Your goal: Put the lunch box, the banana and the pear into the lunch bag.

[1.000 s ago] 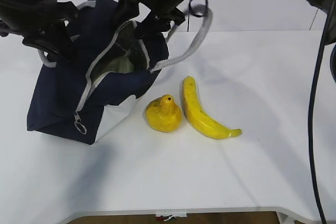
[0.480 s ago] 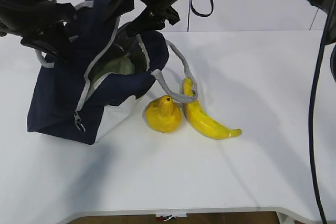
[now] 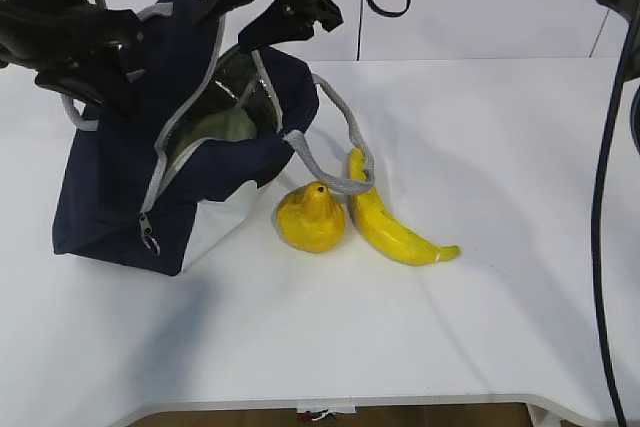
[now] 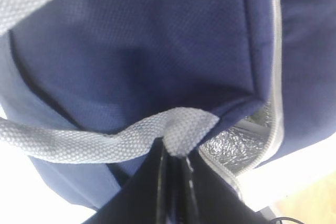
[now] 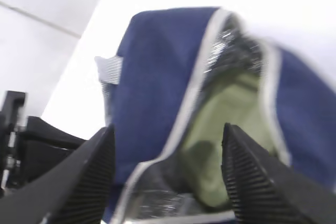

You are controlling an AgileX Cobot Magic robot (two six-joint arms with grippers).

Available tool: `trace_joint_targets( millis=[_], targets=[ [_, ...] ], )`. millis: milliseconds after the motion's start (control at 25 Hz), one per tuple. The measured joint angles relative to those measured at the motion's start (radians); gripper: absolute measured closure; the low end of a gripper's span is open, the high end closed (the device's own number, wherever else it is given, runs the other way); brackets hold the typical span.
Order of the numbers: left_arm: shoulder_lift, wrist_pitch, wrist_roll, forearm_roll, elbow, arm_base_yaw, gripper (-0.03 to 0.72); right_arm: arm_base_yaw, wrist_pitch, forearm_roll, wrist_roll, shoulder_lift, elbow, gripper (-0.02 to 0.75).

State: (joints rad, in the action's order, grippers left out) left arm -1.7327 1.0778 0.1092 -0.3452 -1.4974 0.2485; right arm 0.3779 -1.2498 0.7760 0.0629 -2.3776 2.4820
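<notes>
Lunch bag (image 3: pixel 115 182): matt navy woven cloth, crinkled silver foil lining (image 4: pixel 239 145), coarse grey webbing handle (image 4: pixel 100 141). Banana (image 3: pixel 385 215) and pear (image 3: pixel 311 219): smooth, slightly glossy skin. Table (image 3: pixel 480 147): smooth matt white.

The exterior view slants down across the table (image 3: pixel 480 327); both wrist views look closely at the lunch bag (image 3: pixel 110 172).

Handle loop (image 3: pixel 345 152) draped across banana (image 3: pixel 390 222)

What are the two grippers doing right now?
Left gripper: closed on the lunch bag's grey handle.
Right gripper: open, holding nothing, above the lunch bag.
</notes>
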Motion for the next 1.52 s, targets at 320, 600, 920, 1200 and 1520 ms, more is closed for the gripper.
trace_joint_targets(
  millis=[320, 600, 920, 1200, 1520],
  targets=[
    [0.0, 0.003, 0.0, 0.034, 0.0, 0.0, 0.689, -0.011, 0.0, -0.121, 0.0, 0.055, 0.059, 0.228],
    [0.0, 0.003, 0.0, 0.038, 0.0, 0.0, 0.689, -0.011, -0.002, -0.311, 0.0, 0.216, -0.073, 0.228],
    [0.0, 0.003, 0.0, 0.038, 0.0, 0.0, 0.689, -0.011, -0.002, -0.544, 0.0, 0.484, -0.537, 0.228],
    [0.0, 0.012, 0.0, 0.038, 0.0, 0.0, 0.689, -0.011, 0.0, -0.611, 0.0, 0.55, -0.782, 0.228],
    [0.0, 0.014, 0.0, 0.038, 0.0, 0.0, 0.689, -0.011, 0.005, -0.644, -0.016, 0.494, -0.824, 0.228]
  ],
)
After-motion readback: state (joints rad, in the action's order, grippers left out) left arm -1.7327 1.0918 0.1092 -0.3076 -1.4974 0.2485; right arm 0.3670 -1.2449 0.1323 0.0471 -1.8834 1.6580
